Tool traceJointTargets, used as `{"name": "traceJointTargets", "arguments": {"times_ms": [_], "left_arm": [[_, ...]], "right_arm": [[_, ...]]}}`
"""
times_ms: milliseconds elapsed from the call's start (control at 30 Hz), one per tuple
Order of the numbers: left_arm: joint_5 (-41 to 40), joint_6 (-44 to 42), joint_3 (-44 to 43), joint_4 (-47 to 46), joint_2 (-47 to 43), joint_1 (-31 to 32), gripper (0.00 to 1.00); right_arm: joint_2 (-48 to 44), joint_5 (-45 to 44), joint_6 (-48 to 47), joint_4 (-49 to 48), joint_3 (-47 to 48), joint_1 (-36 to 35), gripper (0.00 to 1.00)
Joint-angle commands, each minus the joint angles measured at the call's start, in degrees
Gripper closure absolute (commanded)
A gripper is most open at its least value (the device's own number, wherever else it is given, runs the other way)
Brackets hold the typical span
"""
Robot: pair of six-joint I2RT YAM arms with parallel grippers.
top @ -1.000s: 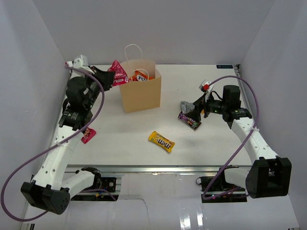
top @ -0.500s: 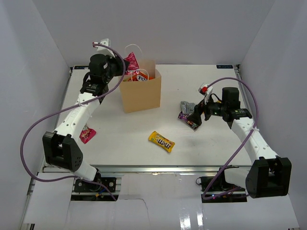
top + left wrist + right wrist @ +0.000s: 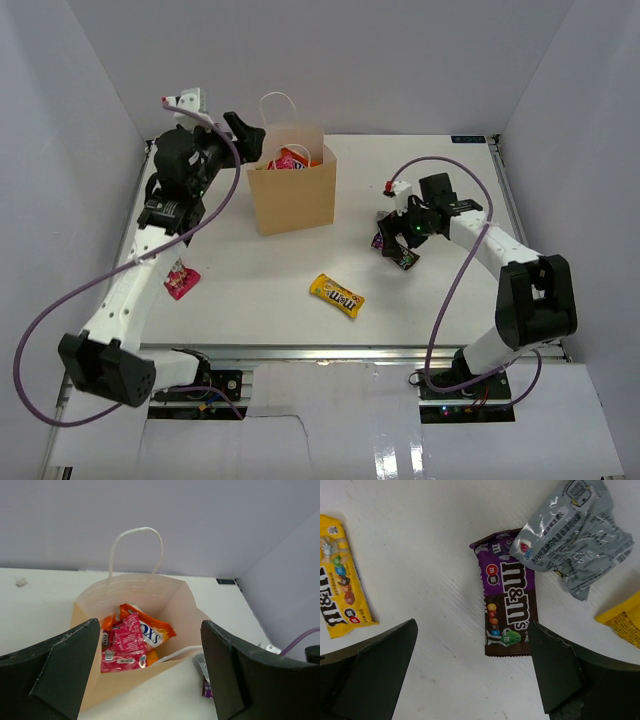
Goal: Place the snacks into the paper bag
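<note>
Near paper bag (image 3: 180,595): left claw (image 3: 147,665) spread, empty | over purple packet (image 3: 510,610): right claw (image 3: 472,675) spread, empty

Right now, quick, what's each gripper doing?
Left gripper: open, empty, by the bag.
Right gripper: open, empty, over the purple packet.

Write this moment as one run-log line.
left gripper open near paper bag | pink packet in bag | right gripper open above purple packet

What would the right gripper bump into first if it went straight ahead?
Probably the purple-brown M&M's packet, lying flat on the table right in front of the right gripper and its open jaws. The silver packet sits just off that line.
</note>
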State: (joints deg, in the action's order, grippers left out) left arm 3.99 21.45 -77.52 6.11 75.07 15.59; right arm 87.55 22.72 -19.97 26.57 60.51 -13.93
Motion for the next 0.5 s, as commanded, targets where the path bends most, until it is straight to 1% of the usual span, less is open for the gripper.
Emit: {"name": "traceJointTargets", "arguments": {"times_ms": [0,33,67,133,200,233,300,400,467], "left_arm": [[-8.5,-1.6,7.2,7.2,-11.4,-0.3,0.07],[-9.5,-0.5,10.1,8.3,-13.8,-0.4,0.07],[-11.3,0.1,15.6,10.5,-18.3,-0.4,0.07],[-12.9,2.0,20.5,13.5,-22.5,-0.7,0.07],[-15.3,6.1,26.0,18.0,-27.7,-0.7,0.07],[-16.0,7.8,27.7,19.2,-29.3,-0.7,0.07],[-16.8,11.8,32.0,21.1,-33.8,-0.7,0.07],[-16.9,16.4,34.9,22.7,-36.9,-0.7,0.07],[-17.0,19.0,36.6,23.9,-38.9,-0.7,0.07]], "right_arm": [[2.2,-11.0,-3.7,3.2,2.2,-4.1,0.04],[4.1,-12.2,-4.6,2.7,2.4,-4.4,0.05],[5.3,-13.0,-5.5,2.3,2.9,-4.6,0.07],[8.3,-15.4,-8.4,1.9,4.0,-4.7,0.10],[10.3,-15.8,-10.0,2.1,6.0,-4.6,0.16],[11.8,-15.5,-11.2,2.0,6.3,-4.6,0.19],[13.8,-15.4,-11.9,1.1,7.4,-4.8,0.22],[15.6,-16.2,-12.8,0.4,8.6,-5.0,0.27],[17.0,-16.0,-13.0,0.0,8.5,-5.0,0.33]]}}
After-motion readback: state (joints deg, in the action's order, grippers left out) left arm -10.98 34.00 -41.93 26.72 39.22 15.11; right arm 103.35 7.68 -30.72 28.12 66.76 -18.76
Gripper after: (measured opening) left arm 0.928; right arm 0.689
